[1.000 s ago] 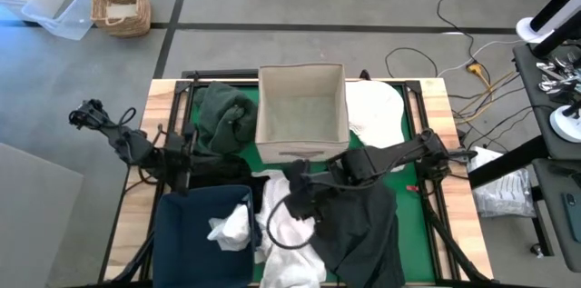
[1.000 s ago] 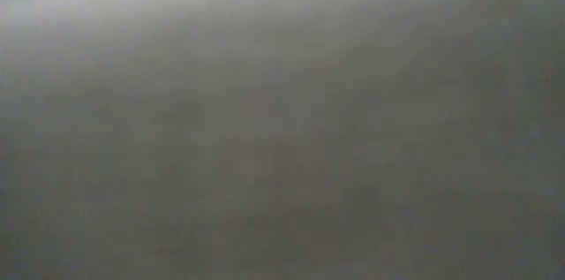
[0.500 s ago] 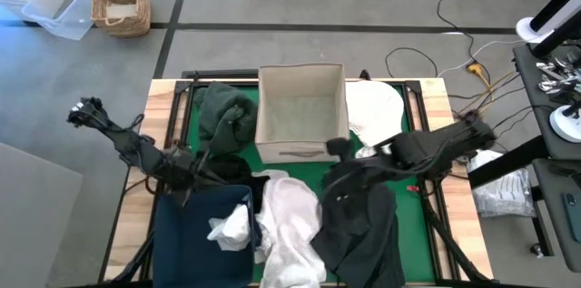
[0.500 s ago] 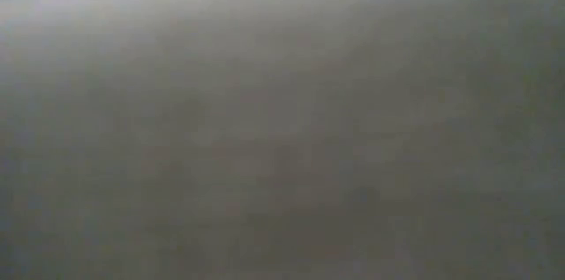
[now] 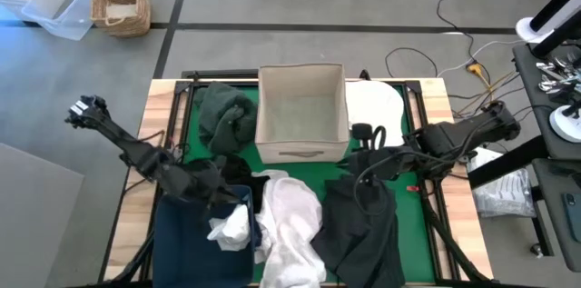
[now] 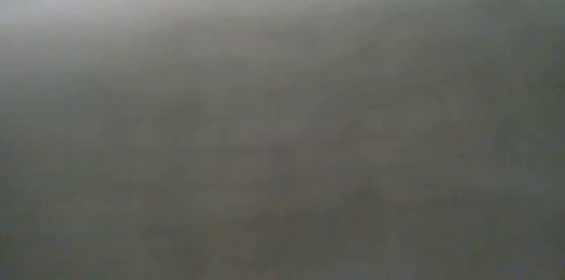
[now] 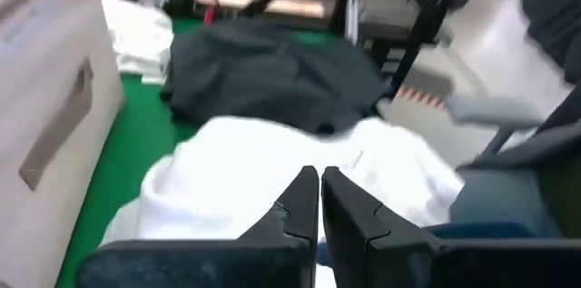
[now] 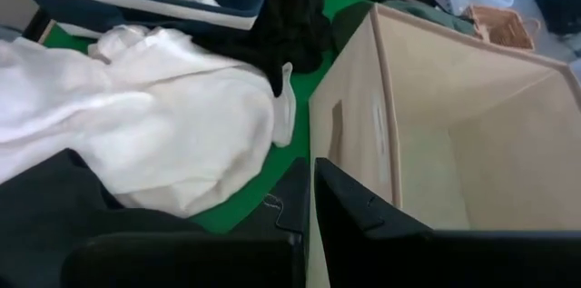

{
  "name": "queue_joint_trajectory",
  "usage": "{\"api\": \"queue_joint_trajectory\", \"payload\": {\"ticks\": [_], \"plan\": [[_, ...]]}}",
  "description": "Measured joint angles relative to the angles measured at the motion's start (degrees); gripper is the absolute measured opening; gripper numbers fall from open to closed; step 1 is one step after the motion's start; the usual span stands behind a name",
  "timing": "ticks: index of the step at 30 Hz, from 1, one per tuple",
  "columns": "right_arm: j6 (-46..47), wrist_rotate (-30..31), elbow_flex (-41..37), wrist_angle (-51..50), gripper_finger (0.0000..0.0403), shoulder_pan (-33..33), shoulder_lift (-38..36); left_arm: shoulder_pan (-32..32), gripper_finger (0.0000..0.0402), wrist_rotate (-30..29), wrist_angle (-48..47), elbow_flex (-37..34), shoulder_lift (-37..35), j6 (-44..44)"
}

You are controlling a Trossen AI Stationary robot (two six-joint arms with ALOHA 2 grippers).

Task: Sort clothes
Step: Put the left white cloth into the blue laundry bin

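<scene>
Both arms reach inward over the tabletop, each hand closed and empty.

The left arm comes in from the left edge, elbow bent outward, forearm angled toward the middle; its left hand (image 5: pixel 221 185) sits low near the centre-left, its two dark fingers (image 7: pixel 300 208) pressed together with nothing between them. The right arm stretches in from the right edge, almost level, and its right hand (image 5: pixel 359 134) lies near the centre, fingers (image 8: pixel 345 206) likewise touching, holding nothing.

Soft matt cloth clothes (image 5: pixel 290 229); stiff beige fabric box (image 5: pixel 301 112); pale wood table (image 5: pixel 162 106) under what looks like green felt.
</scene>
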Motion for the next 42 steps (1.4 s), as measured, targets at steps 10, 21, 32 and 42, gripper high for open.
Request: {"api": "queue_joint_trajectory", "payload": {"ticks": [10, 21, 32, 42], "plan": [[-2.35, 0.54, -0.09, -0.07, 0.0013, 0.00, 0.68, -2.55, 0.0000, -0.33, -16.78, 14.17, 13.88, -0.73], [-3.82, 0.75, -0.09, -2.18, 0.0013, 0.00, 0.57, -5.98, 0.0000, -0.14, -21.33, 15.84, 19.37, -10.18], [-3.82, 0.71, -1.27, -2.55, 0.0013, 0.00, 0.59, -14.60, 0.0000, -0.08, -30.88, 15.84, 19.44, -33.24], [-3.17, 0.71, -1.69, -2.40, 0.0013, 0.00, 0.59, -19.20, 0.0000, -9.33, -33.36, 17.24, 17.83, -34.72]]}}
